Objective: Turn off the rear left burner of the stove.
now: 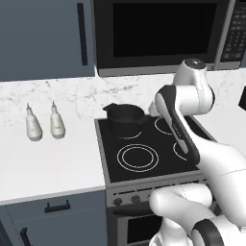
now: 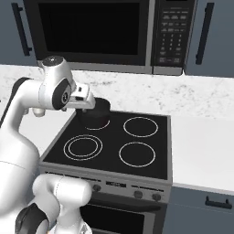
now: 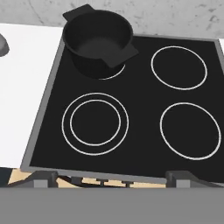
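Observation:
The stove (image 2: 109, 137) has a flat black glass top (image 3: 140, 109). A black pot (image 3: 97, 41) stands on the rear left burner. Only a thin white arc of that burner (image 3: 114, 75) shows at the pot's base; the arc (image 1: 129, 137) also shows from the left base. Small dark knobs (image 2: 138, 194) line the front panel, and two of them (image 1: 136, 198) sit left of my arm. My gripper (image 3: 111, 178) hangs above the stove's front edge and looks down on it. It is open, its fingertips (image 3: 43, 177) far apart with nothing between them. From the right base, the hand (image 2: 85, 103) is in front of the pot (image 2: 98, 116).
The front left burner (image 3: 95, 123) has concentric rings, and two plain ringed burners (image 3: 178, 68) lie on the right. A black microwave (image 1: 158, 33) hangs over the stove. Two white bottles (image 1: 33, 126) stand on the left counter. White counter (image 2: 201, 146) extends to the right.

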You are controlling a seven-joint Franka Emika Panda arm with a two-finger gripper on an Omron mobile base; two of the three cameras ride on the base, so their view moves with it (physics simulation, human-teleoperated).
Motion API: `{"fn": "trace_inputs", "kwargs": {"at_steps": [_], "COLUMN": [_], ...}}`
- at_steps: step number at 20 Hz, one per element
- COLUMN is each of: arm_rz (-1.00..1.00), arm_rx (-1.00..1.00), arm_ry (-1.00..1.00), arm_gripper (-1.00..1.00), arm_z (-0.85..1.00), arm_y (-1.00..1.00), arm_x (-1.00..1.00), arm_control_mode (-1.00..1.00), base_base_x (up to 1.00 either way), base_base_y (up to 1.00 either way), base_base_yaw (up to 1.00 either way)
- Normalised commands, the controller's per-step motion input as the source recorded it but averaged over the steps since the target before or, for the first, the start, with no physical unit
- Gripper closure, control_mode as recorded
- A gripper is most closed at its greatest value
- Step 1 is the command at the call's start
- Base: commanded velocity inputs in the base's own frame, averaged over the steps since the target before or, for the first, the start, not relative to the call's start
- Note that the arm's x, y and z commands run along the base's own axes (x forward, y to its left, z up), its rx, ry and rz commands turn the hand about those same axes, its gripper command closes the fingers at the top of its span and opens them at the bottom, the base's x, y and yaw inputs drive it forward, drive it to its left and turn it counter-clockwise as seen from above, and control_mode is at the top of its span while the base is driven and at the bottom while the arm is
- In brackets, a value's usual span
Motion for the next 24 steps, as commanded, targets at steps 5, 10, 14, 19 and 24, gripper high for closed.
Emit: {"fn": "trace_inputs", "kwargs": {"at_steps": [5, 10, 14, 19, 24], "arm_rz": [0.0, 0.0, 0.0, 0.0, 0.0], "arm_rx": [0.0, 0.0, 0.0, 0.0, 0.0], "arm_ry": [0.0, 0.0, 0.0, 0.0, 0.0], "arm_gripper": [-1.0, -1.0, -1.0, -1.0, -1.0], "arm_z": [0.0, 0.0, 0.0, 0.0, 0.0], "arm_y": [0.0, 0.0, 0.0, 0.0, 0.0], "arm_x": [0.0, 0.0, 0.0, 0.0, 0.0], "arm_control_mode": [1.0, 1.0, 1.0, 1.0, 1.0], "base_base_x": [-0.2, -0.11, -0.14, -0.24, -0.22], "base_base_y": [-0.44, -0.34, -0.33, -0.38, -0.3], "base_base_yaw": [0.0, 0.0, 0.0, 0.0, 0.0]}}
